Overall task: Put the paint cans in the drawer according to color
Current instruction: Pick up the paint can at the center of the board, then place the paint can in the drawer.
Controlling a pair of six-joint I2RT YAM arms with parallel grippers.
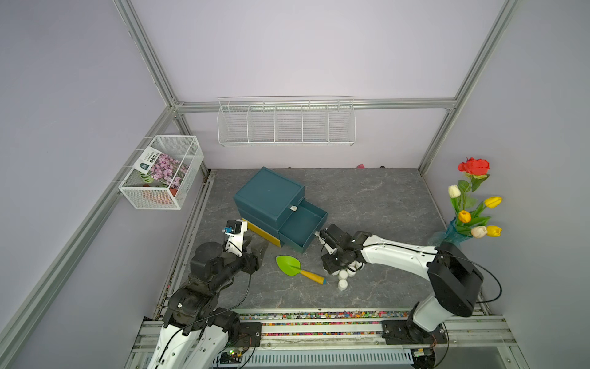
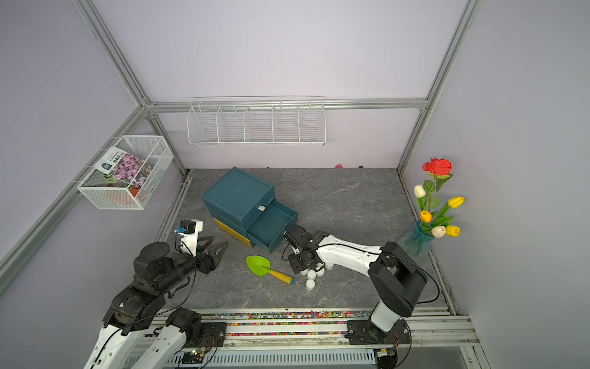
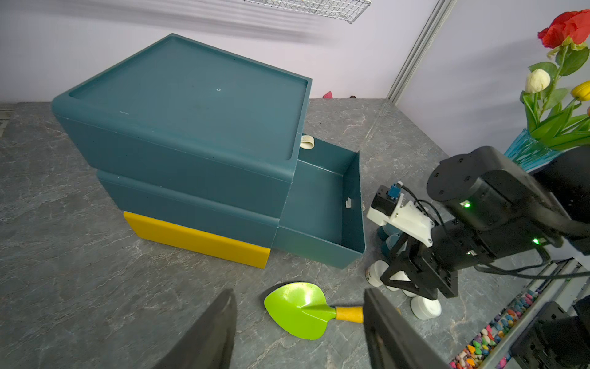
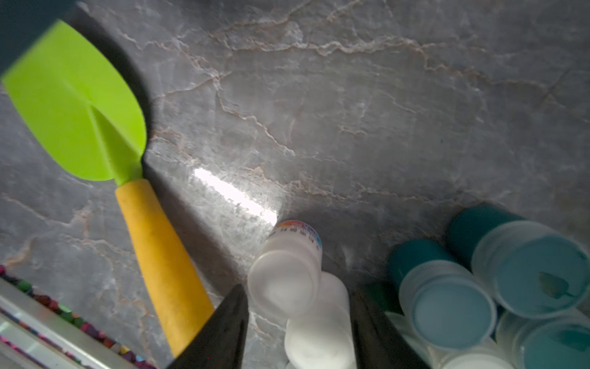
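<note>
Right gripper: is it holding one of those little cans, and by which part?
Seemingly nothing. The right gripper straddles a white can, but a gap shows beside one finger, so it is not clamped.

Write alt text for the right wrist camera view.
The right arm's black jaws stand apart with a white paint can between them, a second white one just beyond. Teal paint cans with clear lids cluster beside these, and a green trowel with a yellow handle lies on the other side, all on a grey marbled table.

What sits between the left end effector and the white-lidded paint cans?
A green plastic trowel with yellow handle, lying flat; shows in both top views and the left wrist view.
</note>
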